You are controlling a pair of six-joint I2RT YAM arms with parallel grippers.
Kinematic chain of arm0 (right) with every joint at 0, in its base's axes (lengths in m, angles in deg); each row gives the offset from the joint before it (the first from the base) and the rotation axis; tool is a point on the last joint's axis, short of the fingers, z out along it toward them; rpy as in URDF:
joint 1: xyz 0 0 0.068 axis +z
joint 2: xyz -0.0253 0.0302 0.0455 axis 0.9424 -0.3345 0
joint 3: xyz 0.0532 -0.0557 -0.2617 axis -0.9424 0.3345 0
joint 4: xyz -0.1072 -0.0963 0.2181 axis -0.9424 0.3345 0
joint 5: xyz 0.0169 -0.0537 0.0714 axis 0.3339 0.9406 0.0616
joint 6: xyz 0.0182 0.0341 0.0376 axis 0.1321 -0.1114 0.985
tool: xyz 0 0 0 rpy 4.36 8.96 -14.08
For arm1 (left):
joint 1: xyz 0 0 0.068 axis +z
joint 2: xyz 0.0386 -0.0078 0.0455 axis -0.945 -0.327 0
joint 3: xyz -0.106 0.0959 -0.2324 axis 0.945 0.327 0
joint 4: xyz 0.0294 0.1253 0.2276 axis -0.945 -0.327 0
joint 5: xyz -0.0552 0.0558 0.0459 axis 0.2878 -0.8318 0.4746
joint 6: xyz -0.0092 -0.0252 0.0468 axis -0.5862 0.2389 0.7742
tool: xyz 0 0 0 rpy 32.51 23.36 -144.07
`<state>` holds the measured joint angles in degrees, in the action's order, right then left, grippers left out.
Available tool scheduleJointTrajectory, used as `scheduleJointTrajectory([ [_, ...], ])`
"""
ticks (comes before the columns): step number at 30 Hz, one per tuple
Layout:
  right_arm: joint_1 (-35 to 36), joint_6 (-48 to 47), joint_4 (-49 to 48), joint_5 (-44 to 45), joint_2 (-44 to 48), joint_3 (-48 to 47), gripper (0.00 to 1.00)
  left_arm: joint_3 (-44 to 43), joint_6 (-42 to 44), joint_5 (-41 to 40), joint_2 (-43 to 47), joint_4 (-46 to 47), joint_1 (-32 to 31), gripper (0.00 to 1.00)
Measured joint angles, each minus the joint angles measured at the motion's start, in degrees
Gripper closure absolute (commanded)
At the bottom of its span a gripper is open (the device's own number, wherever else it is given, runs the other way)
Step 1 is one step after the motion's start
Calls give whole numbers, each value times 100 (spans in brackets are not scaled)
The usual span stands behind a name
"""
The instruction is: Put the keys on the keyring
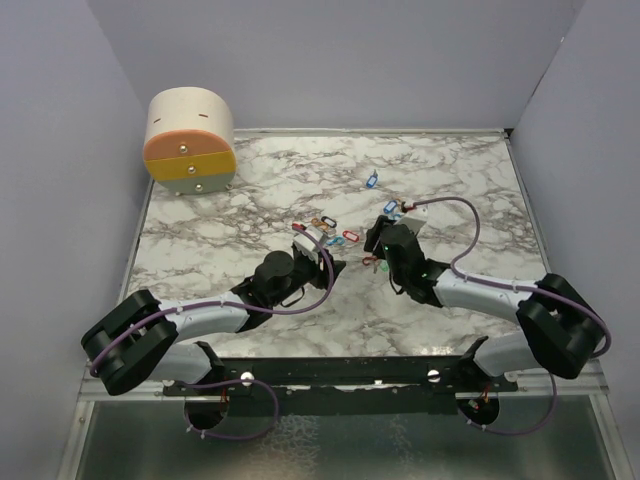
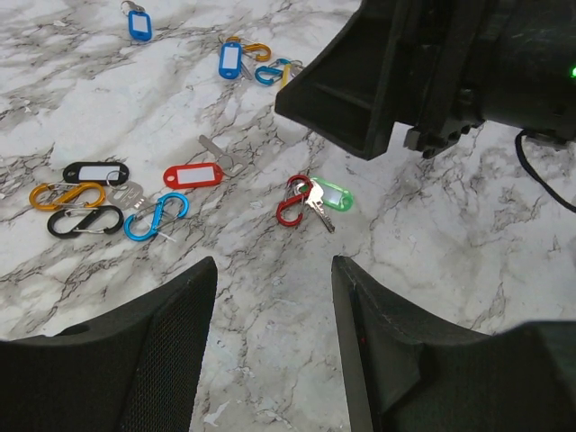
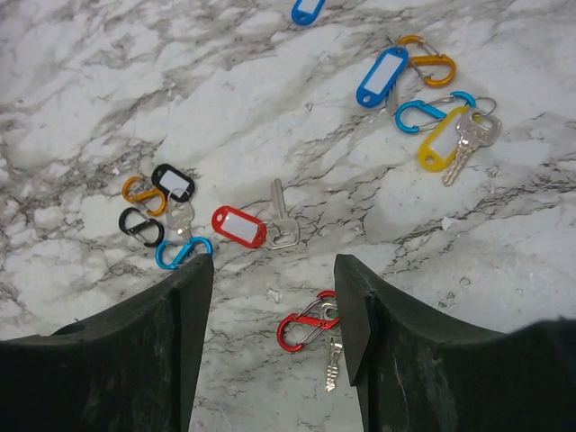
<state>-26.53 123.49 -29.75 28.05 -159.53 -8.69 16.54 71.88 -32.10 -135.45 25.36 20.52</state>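
Stretching low over the table (image 1: 220, 230), both arms converge. Left gripper (image 2: 273, 270) and right gripper (image 3: 273, 265) gape, empty. Red keyring (image 3: 304, 328) with green-tagged key (image 2: 331, 196) lies beneath the right gripper; remaining keys (image 3: 238, 225) at eleven o'clock.

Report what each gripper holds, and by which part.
Nothing is held. The left gripper and right gripper have open, empty jaws; the red metal carabiner lies on the table.

arms (image 1: 200, 318): white links, black joints | cables (image 1: 478, 232): purple | fingers (image 2: 153, 360): black
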Motion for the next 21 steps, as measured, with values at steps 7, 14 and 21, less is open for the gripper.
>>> scheduleJointTrajectory([
  [7, -210, 153, 863, -627, -774, -581, 54, 0, 2, -42, 0, -4, 0, 44],
  [14, -431, 260, 1259, -1040, -994, -581, 59, 0, 28, -83, 0, -24, 0, 44],
  [21, -610, 297, 1257, -1305, -1115, -575, 62, 0, 61, -90, 0, -37, 0, 44],
])
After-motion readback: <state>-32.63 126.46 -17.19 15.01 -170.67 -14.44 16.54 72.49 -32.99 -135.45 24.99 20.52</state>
